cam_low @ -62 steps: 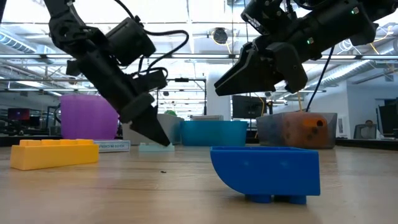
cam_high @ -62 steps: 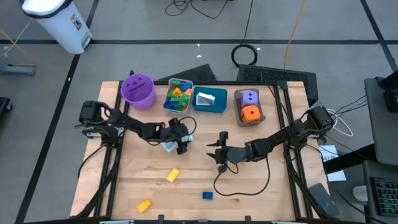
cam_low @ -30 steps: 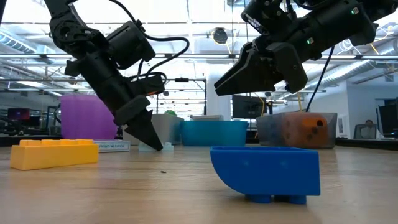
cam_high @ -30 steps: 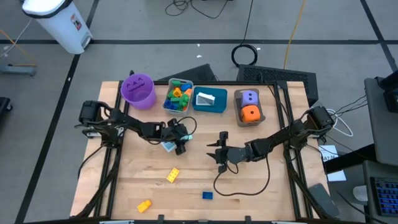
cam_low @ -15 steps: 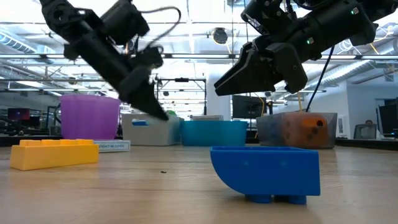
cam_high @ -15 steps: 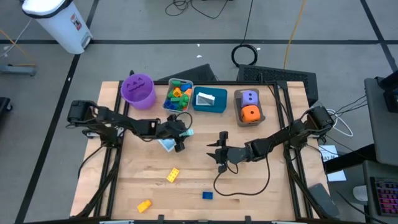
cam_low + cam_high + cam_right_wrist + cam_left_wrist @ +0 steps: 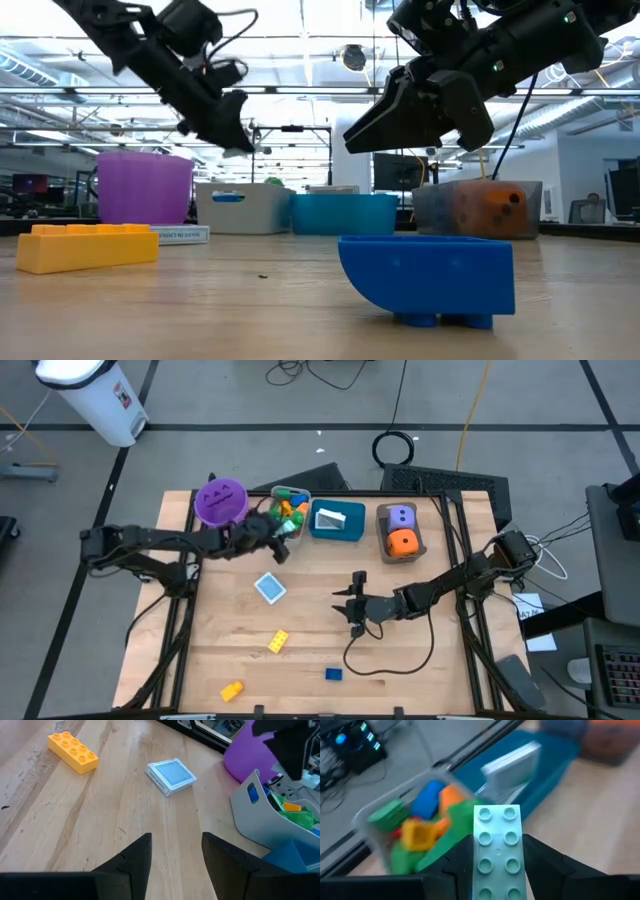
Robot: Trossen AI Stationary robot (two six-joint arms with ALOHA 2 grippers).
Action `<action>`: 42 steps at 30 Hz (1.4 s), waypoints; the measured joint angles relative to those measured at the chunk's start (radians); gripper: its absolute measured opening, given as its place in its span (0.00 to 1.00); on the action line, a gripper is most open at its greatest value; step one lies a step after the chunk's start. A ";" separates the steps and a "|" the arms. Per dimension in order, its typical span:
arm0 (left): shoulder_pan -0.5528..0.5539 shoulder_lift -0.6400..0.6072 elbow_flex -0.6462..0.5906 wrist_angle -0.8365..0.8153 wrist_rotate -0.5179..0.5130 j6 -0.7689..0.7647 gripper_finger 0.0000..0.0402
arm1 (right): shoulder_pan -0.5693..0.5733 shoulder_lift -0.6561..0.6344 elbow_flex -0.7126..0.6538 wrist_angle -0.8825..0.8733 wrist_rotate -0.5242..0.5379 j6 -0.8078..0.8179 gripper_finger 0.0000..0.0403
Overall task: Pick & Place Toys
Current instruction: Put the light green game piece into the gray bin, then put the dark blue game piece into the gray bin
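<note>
My left gripper (image 7: 279,546) is raised just short of the grey bin (image 7: 287,512) of coloured bricks and is shut on a pale green brick (image 7: 497,851); the bin also shows in the left wrist view (image 7: 415,827). My right gripper (image 7: 345,603) hovers open and empty above mid-table, its fingers apart in its wrist view (image 7: 175,855). A blue-and-white card (image 7: 269,588) lies flat on the table. A yellow brick (image 7: 279,641), an orange-yellow brick (image 7: 232,690) and a blue brick (image 7: 333,674) lie nearer the front edge. My left gripper pinches the pale green brick by its two long sides (image 7: 476,862) between its two fingers. The brick lies along the fingers, its studded top toward the wrist camera. It is lifted clear of the table, beside the grey bin.
The purple bucket (image 7: 221,503) stands left of the grey bin. A teal bin (image 7: 337,520) holds white cards, and a brown bin (image 7: 400,532) holds the purple and orange dice. Bare table lies between the loose bricks and the bins.
My left gripper has risen from the table beside the card and gone toward the far edge, up to the grey bin, carrying the pale green brick. The card has stayed on the table. My right arm has kept still.
</note>
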 joint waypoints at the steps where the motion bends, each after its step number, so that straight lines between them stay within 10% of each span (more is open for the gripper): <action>1: 0.022 0.003 0.000 -0.018 0.004 -0.002 0.38 | -0.001 0.000 0.000 0.000 0.000 0.000 0.41; 27: 0.166 0.025 0.000 -0.024 0.106 -0.055 0.60 | -0.015 0.000 0.000 -0.004 0.001 -0.027 0.41; 42: -0.015 0.030 0.000 0.467 0.386 -0.089 0.61 | -0.015 0.000 0.000 0.004 -0.005 -0.026 0.41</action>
